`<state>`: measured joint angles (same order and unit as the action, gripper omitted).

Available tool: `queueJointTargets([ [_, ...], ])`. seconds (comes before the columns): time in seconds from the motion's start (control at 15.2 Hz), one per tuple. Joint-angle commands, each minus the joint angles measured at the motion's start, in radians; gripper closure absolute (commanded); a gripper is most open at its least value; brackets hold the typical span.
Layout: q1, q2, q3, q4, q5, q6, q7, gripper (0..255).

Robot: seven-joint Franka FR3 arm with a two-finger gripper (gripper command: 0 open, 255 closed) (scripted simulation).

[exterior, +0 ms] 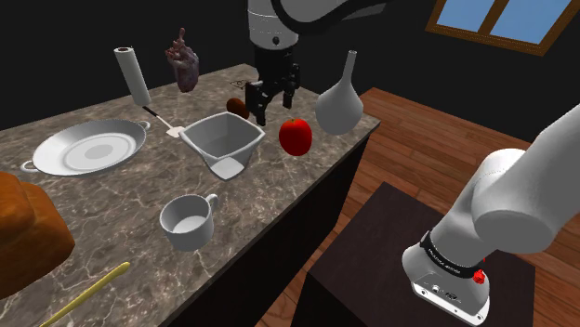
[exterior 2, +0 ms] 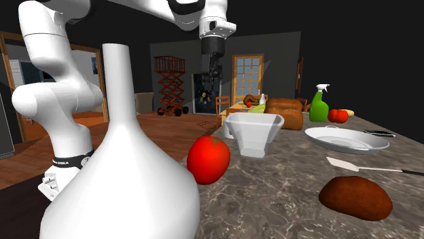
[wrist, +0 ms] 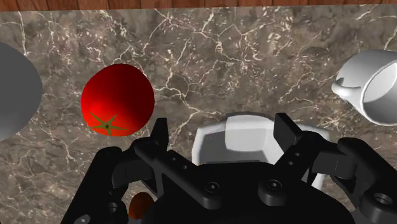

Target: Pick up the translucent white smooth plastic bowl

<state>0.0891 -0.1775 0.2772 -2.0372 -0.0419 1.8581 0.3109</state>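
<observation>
Dark, white-veined marble countertop (exterior: 121,218). Bears everything listed below except the arm and gripper.

White jointed arm (exterior: 520,204). Reaches from the stand up and to the shoulder view's left, probably to bring the hand down on the target from above.

Wide, shallow grey pan with two small handles (exterior: 42,153). Lies well apart from the work, toward the shoulder view's left.

White long-necked flask-shaped vase (exterior: 339,107). Stands upright near the counter's corner; probably a collision risk if the hand swings that way.

Translucent white smooth bowl with squarish rim and tapering walls (exterior: 221,141). Sits upright mid-counter, mouth up, untouched. Task item; appears in the wrist view directly under the hand, seemingly lined up for a rim grasp.

All-black two-finger gripper (exterior: 271,111). Hangs above the bowl's far rim, fingers spread wide and empty, likely so one wall can pass between them.

White handled mug (exterior: 189,221). Rests near the front edge, clear of the approach.

Glossy red tomato (exterior: 296,136). Sits just beside the bowl; leaves little room on that side.
</observation>
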Motion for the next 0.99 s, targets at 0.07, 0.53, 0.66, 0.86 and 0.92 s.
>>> queueJointTargets([
  [0.07,0.020,0.121,0.044,0.106,-0.041,-0.007,0.081,0],
  [0.53,0.099,0.417,0.095,0.400,-0.165,-0.070,0.235,0],
  [0.66,0.134,0.509,0.098,0.504,-0.201,-0.103,0.269,0],
  [0.86,0.161,0.573,0.096,0.569,-0.225,-0.115,0.291,0],
  [0.92,0.160,0.575,0.095,0.557,-0.226,-0.103,0.293,0],
])
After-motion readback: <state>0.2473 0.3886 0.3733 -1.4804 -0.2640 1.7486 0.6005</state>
